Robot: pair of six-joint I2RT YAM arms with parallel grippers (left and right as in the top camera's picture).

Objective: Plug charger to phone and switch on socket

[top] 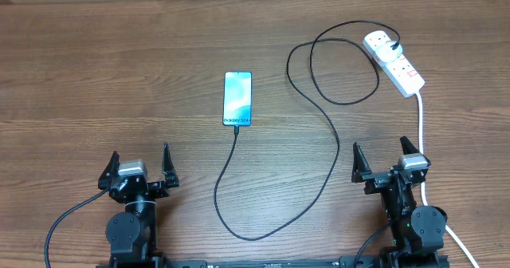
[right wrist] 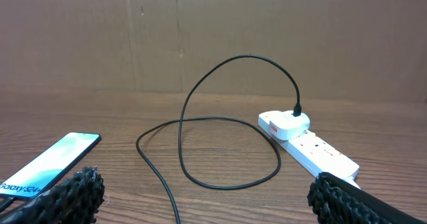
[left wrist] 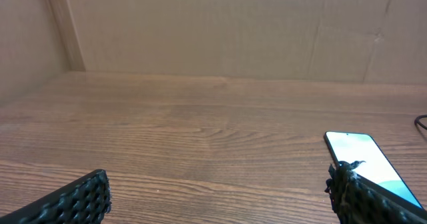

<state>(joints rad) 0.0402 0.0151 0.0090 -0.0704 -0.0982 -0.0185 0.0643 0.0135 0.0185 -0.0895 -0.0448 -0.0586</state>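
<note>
Spanning the whole view, wooden table (top: pixel 96 76) carries everything. Left gripper (top: pixel 140 158) & right gripper (top: pixel 380 150) sit at near edge, both w/ jaws spread wide, holding nothing. Socket (top: pixel 394 62) lies far right, its white cord (top: pixel 421 124) passing just beside right gripper. Phone (top: pixel 237 99) lies centre, screen up (lit teal). Charger (top: pixel 335 152) loops btw them: adapter in socket's far outlet, tip meeting phone's near edge.
</note>
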